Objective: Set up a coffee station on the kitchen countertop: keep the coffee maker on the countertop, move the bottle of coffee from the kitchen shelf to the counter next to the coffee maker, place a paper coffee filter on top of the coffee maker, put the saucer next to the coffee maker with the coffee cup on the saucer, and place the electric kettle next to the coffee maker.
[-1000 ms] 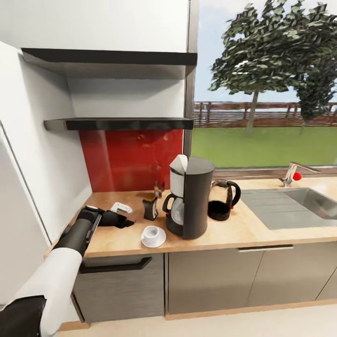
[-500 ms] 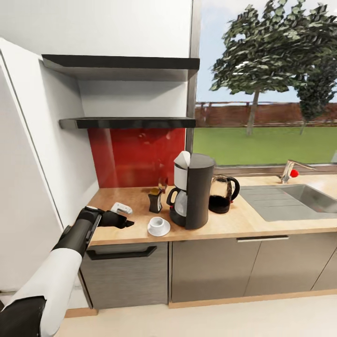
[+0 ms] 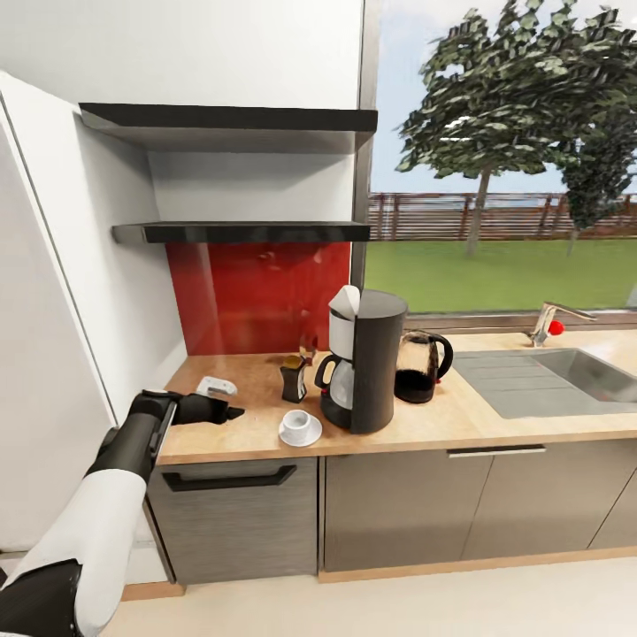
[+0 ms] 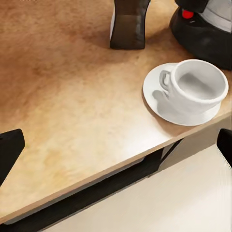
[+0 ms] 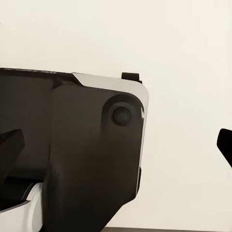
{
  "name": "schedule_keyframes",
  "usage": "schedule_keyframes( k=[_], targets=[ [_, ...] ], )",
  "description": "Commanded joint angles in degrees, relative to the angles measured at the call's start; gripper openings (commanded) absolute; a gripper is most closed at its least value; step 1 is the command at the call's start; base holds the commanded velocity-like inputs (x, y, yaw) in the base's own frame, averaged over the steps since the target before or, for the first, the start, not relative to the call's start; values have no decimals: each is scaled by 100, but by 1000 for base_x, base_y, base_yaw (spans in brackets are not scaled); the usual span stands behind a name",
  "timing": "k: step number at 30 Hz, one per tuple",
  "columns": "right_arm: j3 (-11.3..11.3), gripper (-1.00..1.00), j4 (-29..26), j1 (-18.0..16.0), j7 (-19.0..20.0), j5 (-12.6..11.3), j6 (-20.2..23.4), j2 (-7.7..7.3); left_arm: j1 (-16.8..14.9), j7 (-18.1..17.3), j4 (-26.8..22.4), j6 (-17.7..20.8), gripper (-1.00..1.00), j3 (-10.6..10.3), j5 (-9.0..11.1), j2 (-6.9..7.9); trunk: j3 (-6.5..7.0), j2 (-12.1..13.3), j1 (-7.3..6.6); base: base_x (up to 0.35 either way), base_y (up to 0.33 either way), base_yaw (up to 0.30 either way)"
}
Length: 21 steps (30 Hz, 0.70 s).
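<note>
Since half a second ago the left tool has drawn back leftward and slightly higher in view over the near-left corner of the long light wood-grain tabletop, while the camera and everything on the tabletop have held their places. Its jaws stand wide apart with nothing between them; in the left wrist view only the two dark fingertips show at the frame's edges. The right tool's fingers likewise show only as dark tips far apart at the edges, against a black and white robot part and a pale floor. The tall black cylindrical coffee maker stands mid-tabletop, a white paper filter at its top. Just left of it sits the small dark bottle of coffee; its top is cut off in the wrist view. The small white cup rests on the flat round white saucer near the front edge. The rounded glass electric kettle stands just right of the maker, partly hidden behind it. Two thin black wall shelves hang above a red backsplash; a sink lies at far right under a window.
</note>
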Motion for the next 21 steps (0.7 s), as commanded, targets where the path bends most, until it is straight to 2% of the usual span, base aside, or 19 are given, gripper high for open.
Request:
schedule_keyframes(
  k=[1,7,16,21],
  targets=[
    [48,100,-8,-1,12,-58,22,-4,-2,-51,-8,15,100,31,-44,-4,-3,-4,2,0,0,0],
    [49,100,-8,-1,12,-58,28,-3,-3,-64,-257,22,100,53,-29,-9,-3,-4,2,0,0,0],
    [47,100,-14,-1,12,-58,12,-8,2,-187,-305,25,100,60,-36,-4,-3,-4,2,-6,0,0],
    [45,100,-33,-1,12,-58,11,-4,6,-188,-358,20,100,78,-43,30,-3,-4,2,-248,0,0]
  ],
)
